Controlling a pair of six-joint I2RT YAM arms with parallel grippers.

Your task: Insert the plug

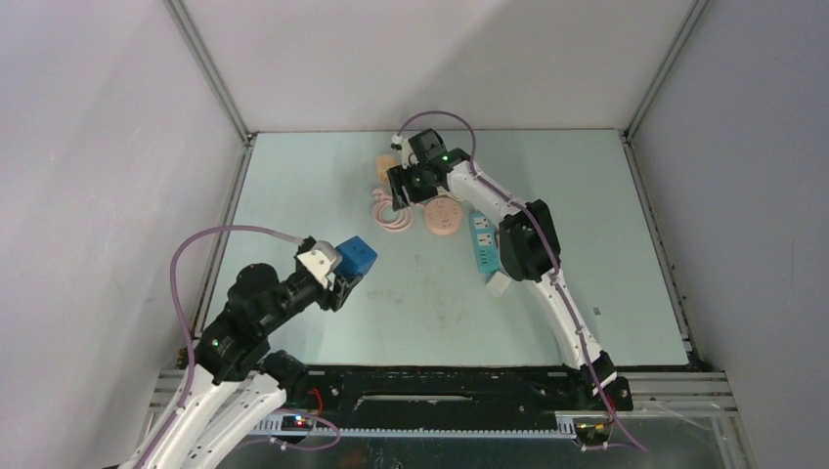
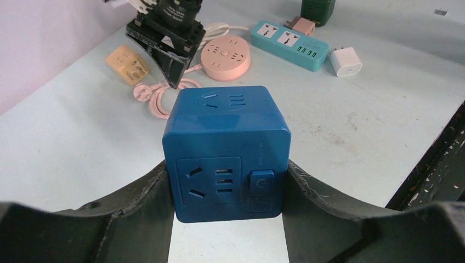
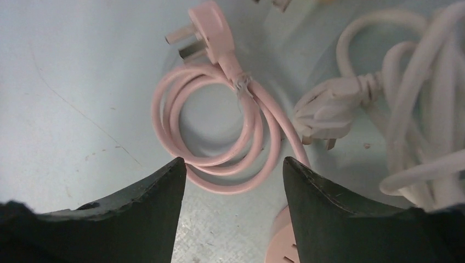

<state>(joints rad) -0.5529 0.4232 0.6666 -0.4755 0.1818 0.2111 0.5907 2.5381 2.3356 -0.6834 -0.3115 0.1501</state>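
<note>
No word, brand or number can be read anywhere; the only legible sign is a power symbol on the switch (image 2: pixel 262 183) of the blue cube socket (image 2: pixel 227 148), and the faint raised lettering just above that switch is too small to read.

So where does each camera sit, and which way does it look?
Top external: above and behind, looking down on the table; both arms show.
Left wrist: looks forward along the left gripper, shut on the blue cube socket.
Right wrist: looks down past the open right gripper at a pink coiled cable.
Shared: the first two show that socket.
</note>
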